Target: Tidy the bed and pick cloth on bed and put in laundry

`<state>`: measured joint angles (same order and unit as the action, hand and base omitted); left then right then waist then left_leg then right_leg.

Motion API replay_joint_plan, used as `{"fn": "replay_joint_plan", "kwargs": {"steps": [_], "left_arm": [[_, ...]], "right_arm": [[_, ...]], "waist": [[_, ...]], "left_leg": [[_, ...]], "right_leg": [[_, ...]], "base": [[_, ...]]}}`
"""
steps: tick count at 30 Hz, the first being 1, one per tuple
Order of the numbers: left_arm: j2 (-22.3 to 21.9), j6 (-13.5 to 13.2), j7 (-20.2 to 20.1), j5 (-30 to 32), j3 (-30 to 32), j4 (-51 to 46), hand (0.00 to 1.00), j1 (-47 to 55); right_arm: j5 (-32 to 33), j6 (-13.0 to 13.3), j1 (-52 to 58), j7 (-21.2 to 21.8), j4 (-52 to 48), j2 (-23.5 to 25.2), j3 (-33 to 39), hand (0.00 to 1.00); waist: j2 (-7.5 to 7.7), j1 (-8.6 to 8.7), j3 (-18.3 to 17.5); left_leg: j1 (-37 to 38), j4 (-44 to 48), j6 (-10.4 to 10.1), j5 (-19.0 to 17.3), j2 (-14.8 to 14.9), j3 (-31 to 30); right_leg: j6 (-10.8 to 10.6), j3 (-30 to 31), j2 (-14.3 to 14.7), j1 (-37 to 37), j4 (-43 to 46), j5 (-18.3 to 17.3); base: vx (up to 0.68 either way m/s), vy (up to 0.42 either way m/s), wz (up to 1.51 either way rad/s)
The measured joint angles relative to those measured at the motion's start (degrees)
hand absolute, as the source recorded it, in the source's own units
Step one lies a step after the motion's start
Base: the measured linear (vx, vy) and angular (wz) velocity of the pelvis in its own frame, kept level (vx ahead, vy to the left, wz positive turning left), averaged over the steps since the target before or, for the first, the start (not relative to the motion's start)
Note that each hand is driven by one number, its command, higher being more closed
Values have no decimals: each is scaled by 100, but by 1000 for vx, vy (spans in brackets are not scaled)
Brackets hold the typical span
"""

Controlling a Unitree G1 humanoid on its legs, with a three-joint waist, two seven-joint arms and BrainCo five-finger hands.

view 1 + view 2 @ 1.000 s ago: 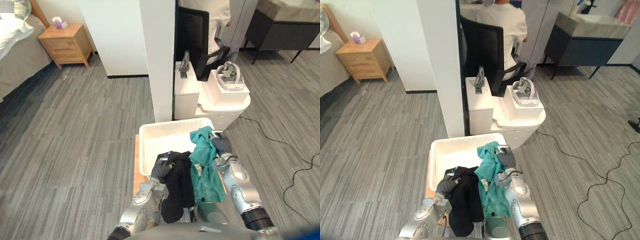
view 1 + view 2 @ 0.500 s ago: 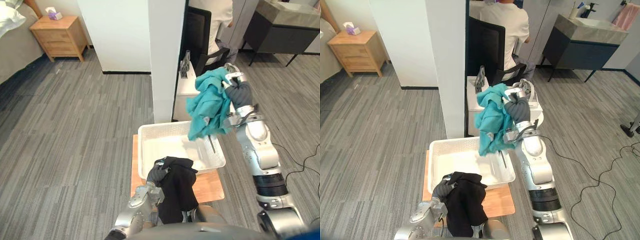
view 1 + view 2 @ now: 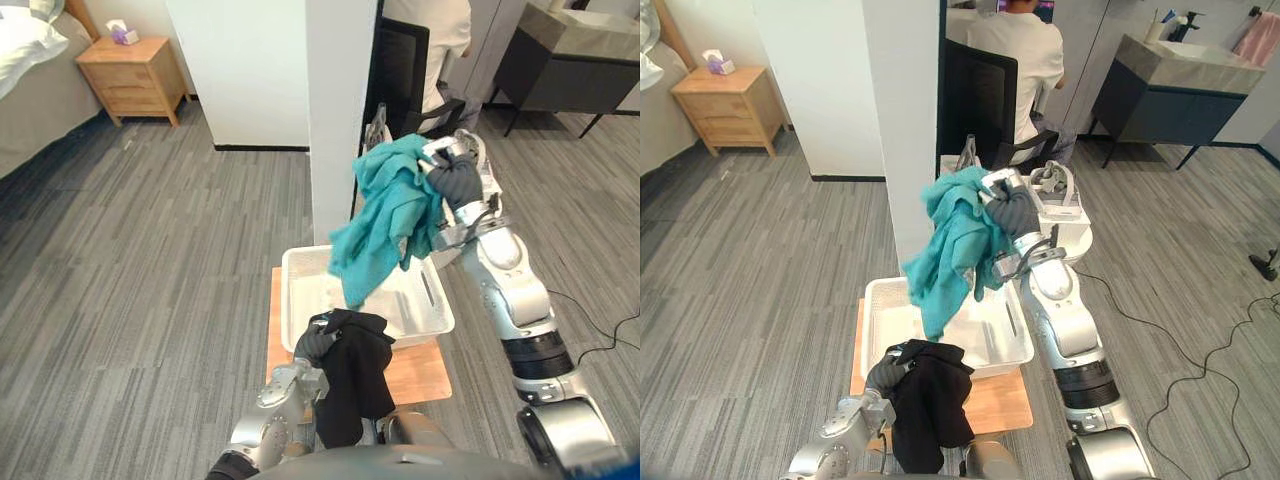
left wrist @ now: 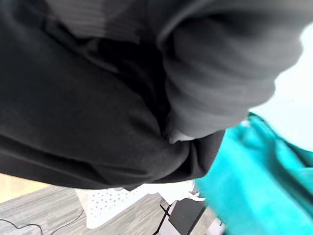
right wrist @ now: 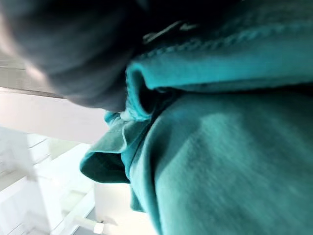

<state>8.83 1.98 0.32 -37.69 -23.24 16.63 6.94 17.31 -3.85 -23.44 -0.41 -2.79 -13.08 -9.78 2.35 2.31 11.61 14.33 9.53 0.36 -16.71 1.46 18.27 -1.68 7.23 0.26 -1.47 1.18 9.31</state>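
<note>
Right hand [image 3: 455,185] is clenched round the teal cotton garment [image 3: 385,225], raised above the white perforated plastic laundry basket [image 3: 296,290]. The garment's tail hangs over the basket's left half; can't tell if it touches the bottom. Black fabric garment [image 3: 355,385] is held in the left hand [image 3: 311,346], just in front of the basket, over the wooden board [image 3: 425,372] the basket sits on. That hand's grip is closed on the cloth. Step looks like the drop. Centre the right hand over the basket, lower until the tail pools inside, then let go. Releasing from that height risks cloth hanging over the rim. Black one next.
</note>
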Motion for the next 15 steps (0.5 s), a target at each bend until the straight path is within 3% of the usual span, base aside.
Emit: {"fn": "replay_joint_plan", "kwargs": {"steps": [5, 10, 13, 14, 15], "left_arm": [[-64, 47, 6, 4, 44, -61, 100, 8], [-65, 109, 5, 4, 119, -447, 100, -138], [-90, 108, 6, 1, 120, -520, 100, -319], [-94, 98, 6, -1, 119, -646, 100, -369], [-106, 17, 5, -5, 124, -725, 100, -410]], "right_arm": [[-77, -113, 124, -265, 458, 362, -436, 100], [-302, -395, -109, -645, 794, 565, -491, 100], [-303, -605, -657, -921, 1294, 554, -369, 100], [-299, -631, -865, -1022, 1485, 530, -237, 0], [-296, -639, -1060, -1123, 1762, 527, 12, 0]], "waist": [[-99, -26, 95], [-175, -105, 564], [-304, -98, 820], [-370, -100, 929], [-454, -145, 993]], "left_leg": [[-31, 119, -17, -11, -24, -15], [-402, 298, 32, -20, -121, -57], [-791, 463, 70, -21, -119, -41], [-918, 508, 40, 1, -107, -34], [-1053, 527, 48, 20, -102, -31]], "right_leg": [[10, -27, -51, -7, 94, -8], [111, -159, -235, -345, 300, -83], [154, -303, -337, -629, 310, -69], [177, -353, -355, -721, 301, -52], [183, -368, -362, -829, 274, -30]], "base": [[-7, 11, 2], [-51, 9, 13], [-24, -16, 19], [41, -17, 9], [61, -17, 9]]}}
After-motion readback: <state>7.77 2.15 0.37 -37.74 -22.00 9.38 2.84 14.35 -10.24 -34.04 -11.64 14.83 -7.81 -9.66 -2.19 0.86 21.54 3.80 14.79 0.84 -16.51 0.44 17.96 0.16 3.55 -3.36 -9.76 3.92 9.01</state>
